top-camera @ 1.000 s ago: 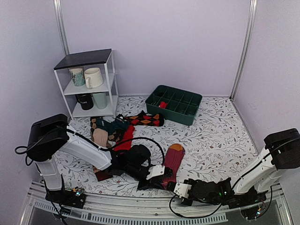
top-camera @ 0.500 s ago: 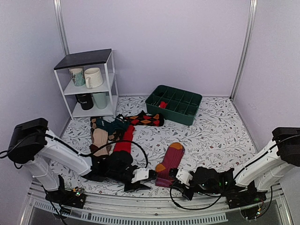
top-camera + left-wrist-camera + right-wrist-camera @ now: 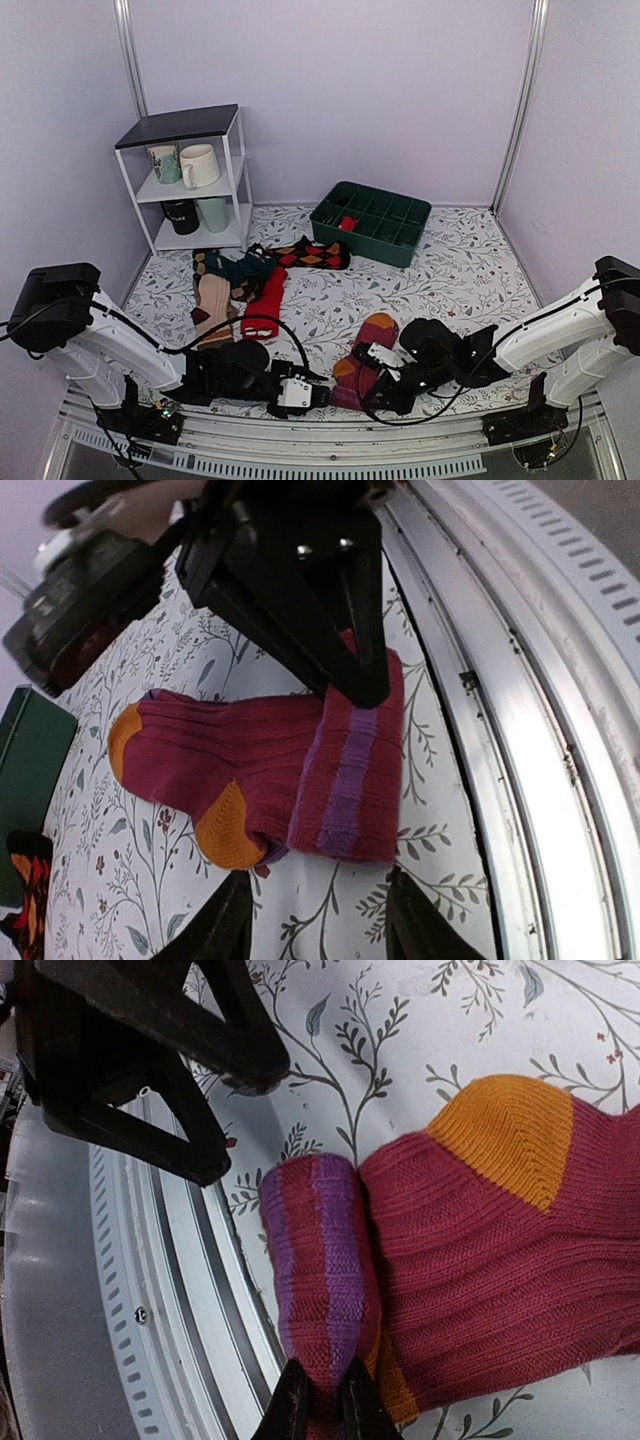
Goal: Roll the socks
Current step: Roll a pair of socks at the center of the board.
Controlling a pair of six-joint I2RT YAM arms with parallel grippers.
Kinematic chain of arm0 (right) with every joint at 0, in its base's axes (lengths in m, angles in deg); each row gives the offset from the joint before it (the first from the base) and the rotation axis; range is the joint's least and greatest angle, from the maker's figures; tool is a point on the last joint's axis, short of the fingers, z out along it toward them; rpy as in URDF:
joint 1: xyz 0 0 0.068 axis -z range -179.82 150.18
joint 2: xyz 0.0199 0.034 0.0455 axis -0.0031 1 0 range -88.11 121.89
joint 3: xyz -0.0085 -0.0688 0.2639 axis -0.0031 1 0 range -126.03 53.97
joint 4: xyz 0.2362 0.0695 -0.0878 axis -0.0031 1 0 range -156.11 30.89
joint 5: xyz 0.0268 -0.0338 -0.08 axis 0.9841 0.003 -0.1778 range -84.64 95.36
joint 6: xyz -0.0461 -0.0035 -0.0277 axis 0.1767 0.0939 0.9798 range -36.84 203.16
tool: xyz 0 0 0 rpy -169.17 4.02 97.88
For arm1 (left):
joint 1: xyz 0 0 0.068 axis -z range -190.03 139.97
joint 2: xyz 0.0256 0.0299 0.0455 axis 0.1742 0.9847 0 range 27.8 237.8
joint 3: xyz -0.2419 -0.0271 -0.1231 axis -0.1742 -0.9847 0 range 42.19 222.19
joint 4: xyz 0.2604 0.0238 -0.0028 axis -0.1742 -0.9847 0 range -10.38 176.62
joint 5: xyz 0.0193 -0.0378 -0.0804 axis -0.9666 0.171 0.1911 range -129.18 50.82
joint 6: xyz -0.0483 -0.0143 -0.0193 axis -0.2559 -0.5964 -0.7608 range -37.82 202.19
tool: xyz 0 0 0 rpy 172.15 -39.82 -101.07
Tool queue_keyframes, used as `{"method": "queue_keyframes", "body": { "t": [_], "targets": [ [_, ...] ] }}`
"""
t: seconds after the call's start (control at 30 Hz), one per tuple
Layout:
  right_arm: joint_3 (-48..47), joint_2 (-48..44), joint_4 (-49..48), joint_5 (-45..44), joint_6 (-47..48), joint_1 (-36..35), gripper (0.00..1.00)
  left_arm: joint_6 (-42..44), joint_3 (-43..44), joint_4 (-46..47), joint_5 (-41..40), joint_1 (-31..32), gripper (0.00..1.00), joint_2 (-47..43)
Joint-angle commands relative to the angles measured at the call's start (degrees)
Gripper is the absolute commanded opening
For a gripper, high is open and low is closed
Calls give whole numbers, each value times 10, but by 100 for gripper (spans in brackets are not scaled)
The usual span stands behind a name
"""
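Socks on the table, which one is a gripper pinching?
The maroon sock with orange toe and heel, lying apart up front: the right gripper has its jaws shut on its purple-striped cuff. The other socks lie loose farther back.

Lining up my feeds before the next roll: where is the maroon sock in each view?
Top external: maroon sock, front centre, between the arms.
Left wrist: sock mid-frame, striped cuff folded at right.
Right wrist: sock at right, cuff pinched by right fingers, bottom.
Shared landmark: metal rail beside the cuff.
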Motion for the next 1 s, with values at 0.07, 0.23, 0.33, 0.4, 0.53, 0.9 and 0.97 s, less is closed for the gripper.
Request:
{"method": "queue_keyframes", "body": {
  "t": [0.07, 0.23, 0.33, 0.4, 0.53, 0.9, 0.97],
  "targets": [
    [-17, 30, 79, 95, -23, 37, 1, 53, 22, 34, 44, 15, 48, 32],
    [-26, 60, 79, 108, -17, 46, 1, 53, 25, 46, 42, 19, 49, 38],
    [-35, 78, 75, 117, -12, 48, 1, 50, 35, 40, 56, 21, 49, 47],
    [-40, 85, 75, 119, -9, 50, 1, 48, 49, 19, 60, 22, 49, 64],
    [-37, 91, 75, 124, -6, 55, 1, 45, 62, 2, 61, 23, 49, 90],
    [-36, 99, 68, 142, 0, 63, 1, 34, 85, -52, 46, 23, 42, 109],
    [-37, 101, 65, 146, -1, 64, 1, 32, 95, -67, 46, 23, 37, 120]
  ]
}}
